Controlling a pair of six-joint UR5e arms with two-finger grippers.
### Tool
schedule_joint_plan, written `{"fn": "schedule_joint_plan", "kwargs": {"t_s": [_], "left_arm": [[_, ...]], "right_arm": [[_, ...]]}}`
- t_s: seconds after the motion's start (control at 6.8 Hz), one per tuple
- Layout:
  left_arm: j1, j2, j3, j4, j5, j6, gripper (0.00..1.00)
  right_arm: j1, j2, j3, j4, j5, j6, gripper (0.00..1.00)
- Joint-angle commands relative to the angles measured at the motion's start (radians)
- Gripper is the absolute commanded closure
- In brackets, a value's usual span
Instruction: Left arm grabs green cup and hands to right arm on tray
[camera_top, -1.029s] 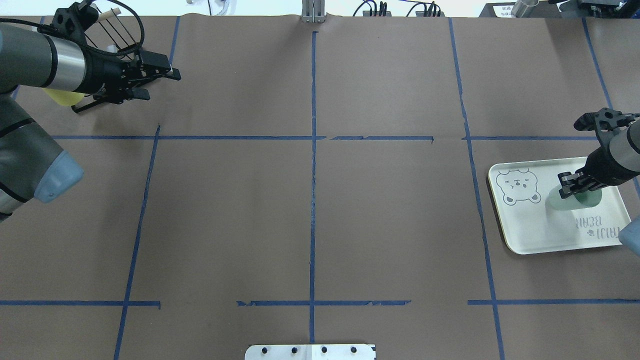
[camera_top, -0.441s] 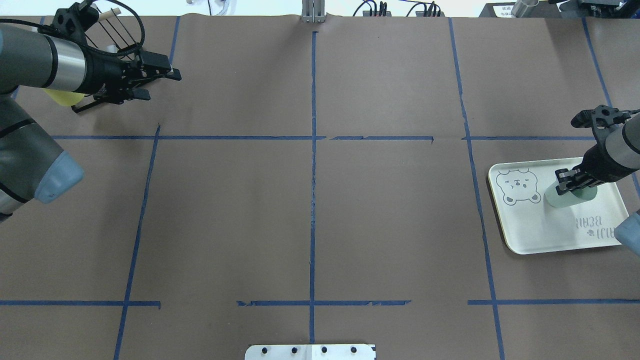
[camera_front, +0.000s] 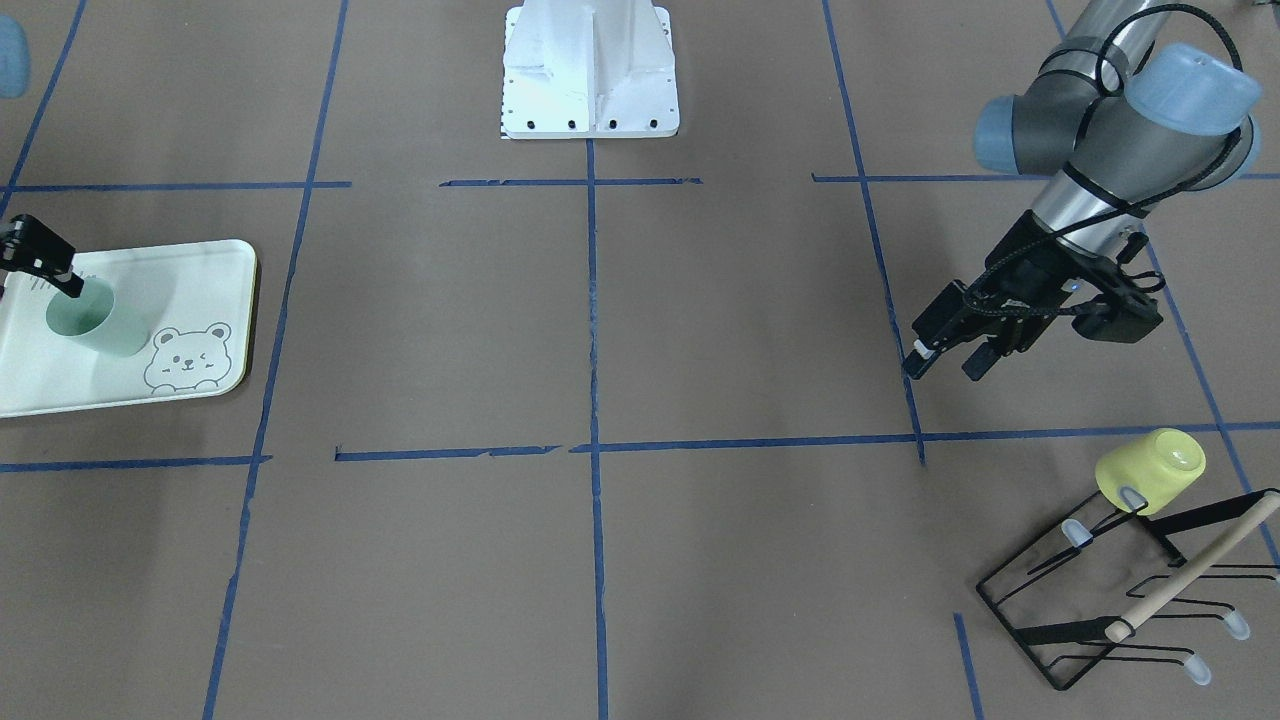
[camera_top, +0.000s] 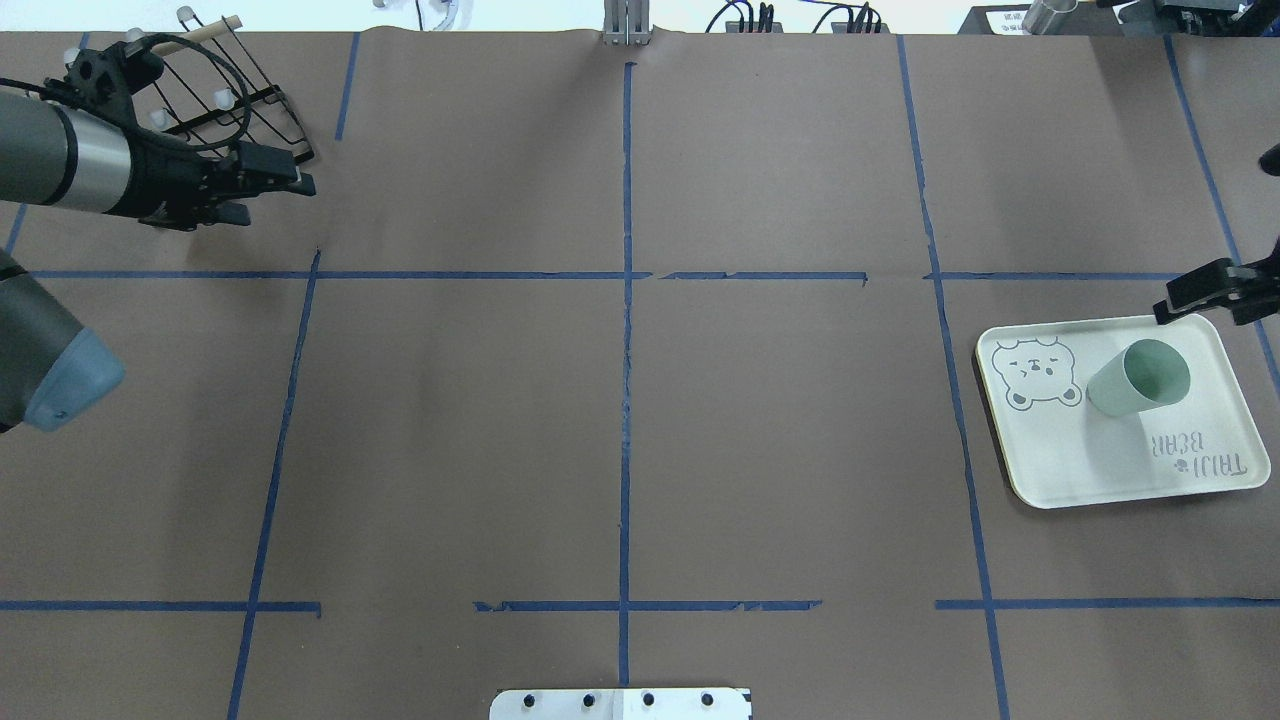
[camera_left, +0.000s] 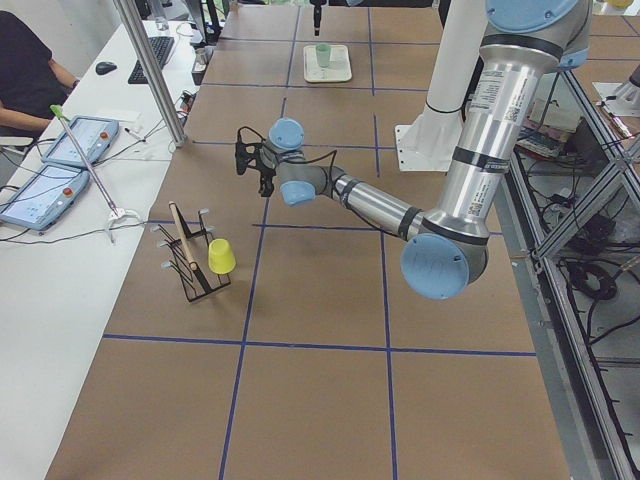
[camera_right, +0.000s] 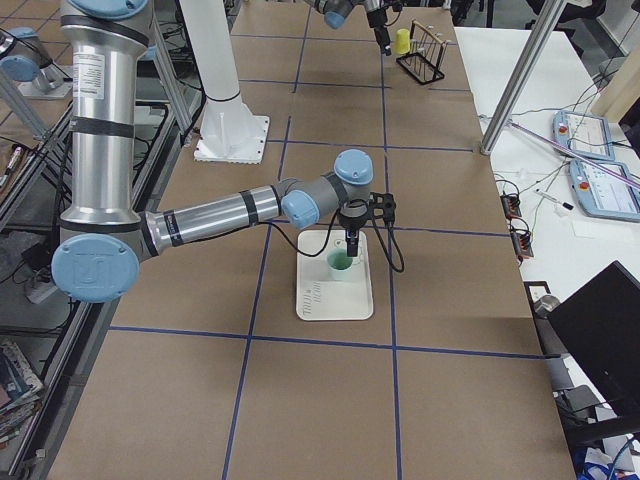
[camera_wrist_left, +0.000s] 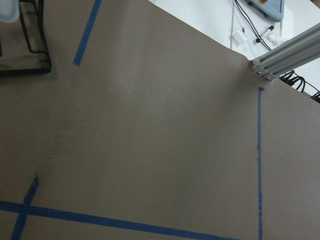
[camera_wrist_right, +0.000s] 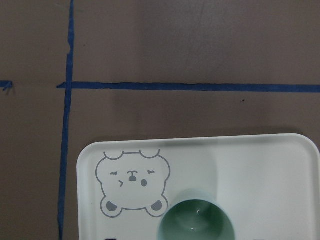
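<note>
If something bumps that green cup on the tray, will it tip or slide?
The green cup looks like thin empty plastic, so probably light. Standing upright on the smooth tray, it would likely slide or topple easily.

One green cup (camera_top: 1135, 378), one yellow cup (camera_front: 1150, 470), one tray (camera_top: 1100, 470), one rack (camera_front: 1060, 630)

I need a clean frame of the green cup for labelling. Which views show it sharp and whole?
Overhead: cup sharp, whole, evenly lit, no glare. Front-facing: sharp, but close to the left edge. Right wrist: cut off by the bottom edge, faint shadow on the tray. Side views: sharp but very small.
</note>
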Motion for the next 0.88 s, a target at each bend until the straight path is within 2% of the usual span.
{"fn": "schedule_joint_plan", "kwargs": {"t_s": [0.0, 0.29, 0.59, 0.74], "left_arm": [[-0.101, 0.131, -0.002, 0.078, -0.034, 0.381, 0.0], [-0.288, 0.212, -0.002, 0.199, -0.132, 0.784, 0.0], [-0.462, 0.21, -0.002, 0.483, -0.207, 1.191, 0.0], [-0.516, 0.206, -0.002, 0.628, -0.232, 1.319, 0.0]], "right_arm": [[0.132, -0.072, -0.008, -0.002, 0.056, -0.142, 0.0], [0.186, -0.106, -0.057, 0.0, 0.056, -0.219, 0.0], [0.19, -0.139, -0.063, 0.003, 0.055, -0.224, 0.0], [0.209, -0.15, -0.054, 0.001, 0.056, -0.238, 0.0]]}}
